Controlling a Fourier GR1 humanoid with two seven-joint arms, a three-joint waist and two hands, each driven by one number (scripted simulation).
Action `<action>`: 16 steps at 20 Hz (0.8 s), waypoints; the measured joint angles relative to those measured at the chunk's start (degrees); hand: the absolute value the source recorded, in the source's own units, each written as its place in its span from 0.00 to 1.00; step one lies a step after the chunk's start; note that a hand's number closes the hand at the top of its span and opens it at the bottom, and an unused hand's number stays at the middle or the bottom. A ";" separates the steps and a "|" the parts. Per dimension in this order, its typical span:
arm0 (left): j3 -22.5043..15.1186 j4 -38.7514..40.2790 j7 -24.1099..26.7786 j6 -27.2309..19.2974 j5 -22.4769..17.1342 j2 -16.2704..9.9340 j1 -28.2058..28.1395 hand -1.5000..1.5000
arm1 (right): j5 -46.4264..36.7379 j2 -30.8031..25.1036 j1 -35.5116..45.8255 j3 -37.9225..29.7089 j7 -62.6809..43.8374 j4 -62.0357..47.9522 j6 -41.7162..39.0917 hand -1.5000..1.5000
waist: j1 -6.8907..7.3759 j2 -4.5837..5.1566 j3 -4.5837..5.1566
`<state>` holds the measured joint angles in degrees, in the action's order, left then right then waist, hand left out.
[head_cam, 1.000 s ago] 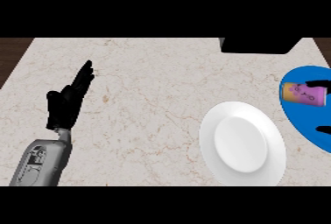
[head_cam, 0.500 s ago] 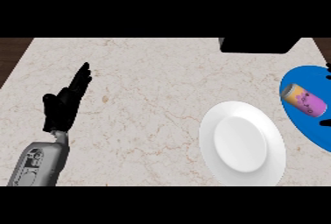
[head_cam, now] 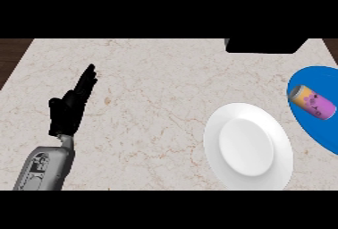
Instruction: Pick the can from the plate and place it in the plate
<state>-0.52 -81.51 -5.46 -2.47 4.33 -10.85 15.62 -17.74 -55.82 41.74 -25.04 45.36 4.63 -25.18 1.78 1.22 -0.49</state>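
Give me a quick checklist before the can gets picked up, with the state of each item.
1. Can on blue plate: ok, lying on its side.
2. White plate free to receive it: ok, nothing on it.
3. Right hand ready near the can: not ok, not in view.
4. Left hand out of the way: ok, open, resting at the left.
5. Path from blue plate to white plate: ok, the plates lie side by side.

Marble counter (head_cam: 152, 67), black box (head_cam: 265, 45)

A purple and yellow can (head_cam: 311, 102) lies on its side in the blue plate (head_cam: 310, 125). The white plate (head_cam: 249, 145) stands just left of the blue plate, with nothing on it.
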 measured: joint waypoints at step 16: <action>0.21 -0.13 0.40 0.28 -0.30 0.21 0.07 0.50 | 3.62 -5.96 -5.83 -2.67 -4.38 2.72 -4.67 0.00 | 0.24 0.51 -0.55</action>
<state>-0.31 -81.64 -5.07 -2.19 4.02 -10.63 15.69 -14.12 -61.78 35.90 -27.71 40.97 7.35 -29.85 2.03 1.73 -1.04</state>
